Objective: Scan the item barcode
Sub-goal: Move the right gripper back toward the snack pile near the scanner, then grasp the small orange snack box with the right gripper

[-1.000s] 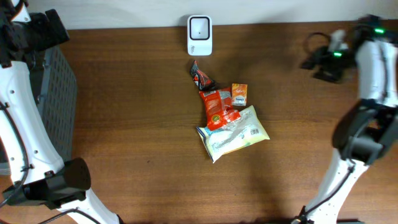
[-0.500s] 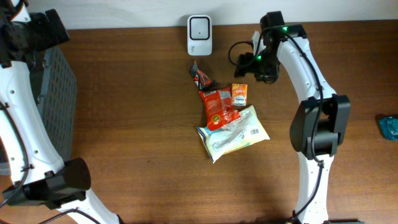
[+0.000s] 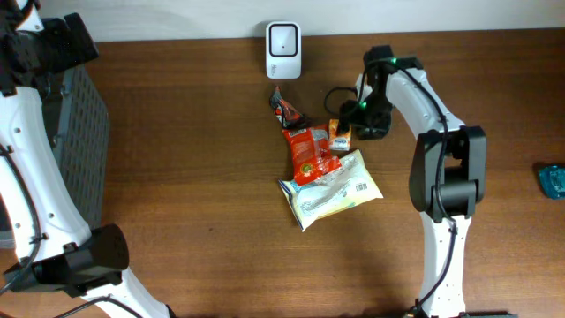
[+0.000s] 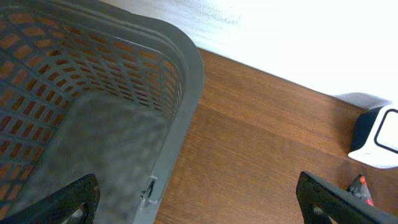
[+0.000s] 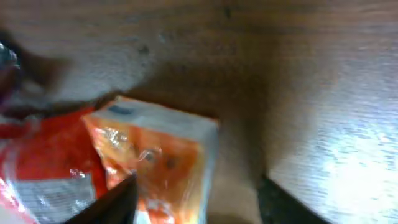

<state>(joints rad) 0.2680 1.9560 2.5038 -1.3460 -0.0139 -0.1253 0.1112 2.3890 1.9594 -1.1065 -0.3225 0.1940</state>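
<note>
orange carton [image 3: 340, 135] sits inside my right tool [image 5: 199, 190], jaws apart, not yet clamped; grasp step. next: close squarely, lift toward scanner [image 3: 283, 39].

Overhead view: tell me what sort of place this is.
Likely a mock shop checkout on a test bench: a white box-shaped barcode scanner at the far edge of the brown wooden table, a heap of packaged snacks mid-table, and a grey plastic mesh basket on the left.

The wooden table [image 3: 194, 132] bears a scanner [image 3: 283, 38], a basket [image 3: 84, 150], heaped packets [image 3: 322, 172], a teal item [image 3: 553, 179].
</note>
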